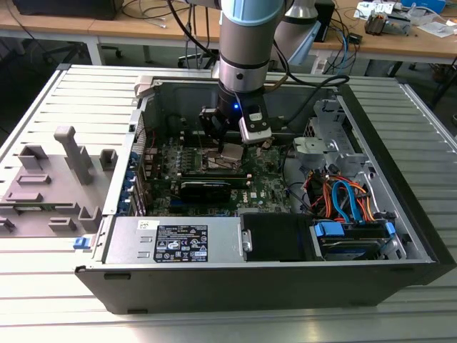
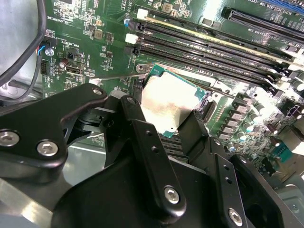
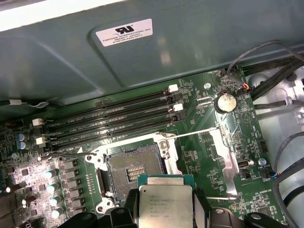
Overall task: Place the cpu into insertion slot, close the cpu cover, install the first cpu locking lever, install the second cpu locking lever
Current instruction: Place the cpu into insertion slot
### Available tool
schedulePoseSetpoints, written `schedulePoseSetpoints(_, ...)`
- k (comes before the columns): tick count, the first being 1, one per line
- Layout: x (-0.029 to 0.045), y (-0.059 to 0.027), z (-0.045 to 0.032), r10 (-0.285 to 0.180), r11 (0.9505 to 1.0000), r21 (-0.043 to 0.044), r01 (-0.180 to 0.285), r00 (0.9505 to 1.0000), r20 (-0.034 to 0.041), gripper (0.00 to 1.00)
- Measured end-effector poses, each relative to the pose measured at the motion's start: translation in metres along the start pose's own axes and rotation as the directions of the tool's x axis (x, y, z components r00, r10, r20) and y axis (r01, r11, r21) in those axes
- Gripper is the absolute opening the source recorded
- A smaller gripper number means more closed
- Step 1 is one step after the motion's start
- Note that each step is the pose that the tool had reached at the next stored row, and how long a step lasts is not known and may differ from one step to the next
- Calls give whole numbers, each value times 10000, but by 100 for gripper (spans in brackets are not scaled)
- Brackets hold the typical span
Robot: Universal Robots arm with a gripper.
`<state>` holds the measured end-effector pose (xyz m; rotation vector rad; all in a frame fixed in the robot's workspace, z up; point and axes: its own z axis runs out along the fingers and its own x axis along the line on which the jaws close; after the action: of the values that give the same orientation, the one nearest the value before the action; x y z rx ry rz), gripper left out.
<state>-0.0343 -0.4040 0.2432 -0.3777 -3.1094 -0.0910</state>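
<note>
Pincer (image 2: 162, 121) is clamped on two opposite edges of the cpu (image 3: 165, 206). The chip hangs above the board by the socket's (image 3: 134, 167) near edge, not in it yet. The socket is wide open, with the cover (image 3: 227, 156) swung aside beside it. Memory slots (image 3: 109, 118) run just past it, then the case wall (image 3: 190, 57).

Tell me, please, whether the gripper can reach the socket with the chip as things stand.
Probably yes: the gripper holds the chip near the bare socket, whose cover is open, and nothing lies between them.
</note>
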Motion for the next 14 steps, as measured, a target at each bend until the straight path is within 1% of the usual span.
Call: schedulePoseSetpoints(14,0,0,1,257,9997,-4,-257,9997,15,55)
